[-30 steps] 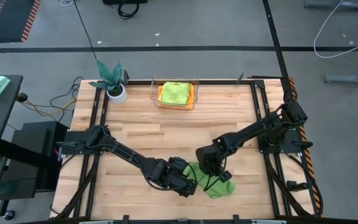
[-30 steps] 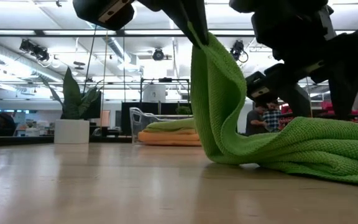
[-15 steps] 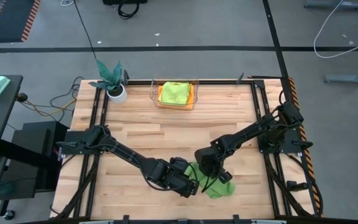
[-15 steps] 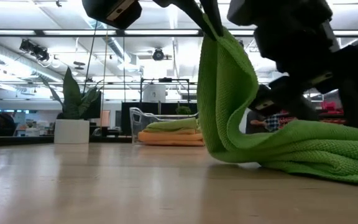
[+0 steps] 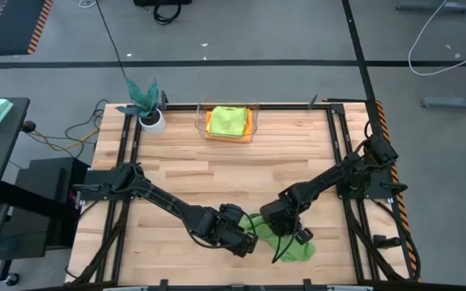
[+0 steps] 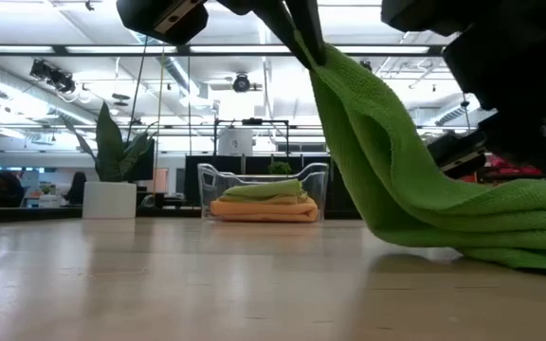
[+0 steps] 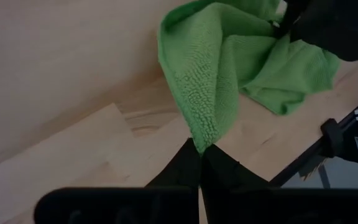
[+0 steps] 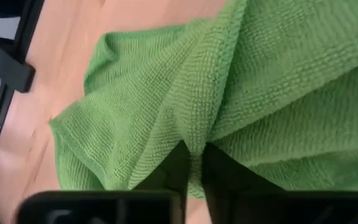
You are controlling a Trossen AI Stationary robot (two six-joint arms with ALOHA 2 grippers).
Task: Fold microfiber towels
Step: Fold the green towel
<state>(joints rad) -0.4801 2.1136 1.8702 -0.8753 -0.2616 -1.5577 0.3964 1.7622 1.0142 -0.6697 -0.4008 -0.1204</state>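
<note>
A green microfiber towel [image 5: 296, 247] lies bunched near the table's near edge, right of centre. One end is raised and the rest lies on the wood [image 6: 500, 232]. My left gripper [image 5: 247, 235] is shut on the raised end, high above the table in the low view [image 6: 303, 43]. My right gripper [image 5: 288, 228] is down on the heap just to the right and is closing on a fold [image 8: 192, 158]. My left gripper pinches the towel's edge at a corner [image 7: 202, 138] between its two fingers. That end is lifted clear, and the cloth slopes down from it to the table [image 6: 387, 180]. My right gripper has a raised fold [image 8: 194, 134] in the towel's middle between its fingers, coming from above. The cloth around the fold lies bunched on the table.
A clear bin [image 5: 228, 123] at the far edge holds folded towels, lime green over orange [image 6: 265, 197]. A teal-leaved plant in a white pot [image 5: 147, 105] stands at the far left. The table's near edge runs close to the towel; bare wood lies in between.
My right gripper has gone toward the table's near and right edges, and down onto the heap. The towel's lower part has been drawn to the right. The raised part hung in a steep curve before and now slopes more gently from my left gripper.
</note>
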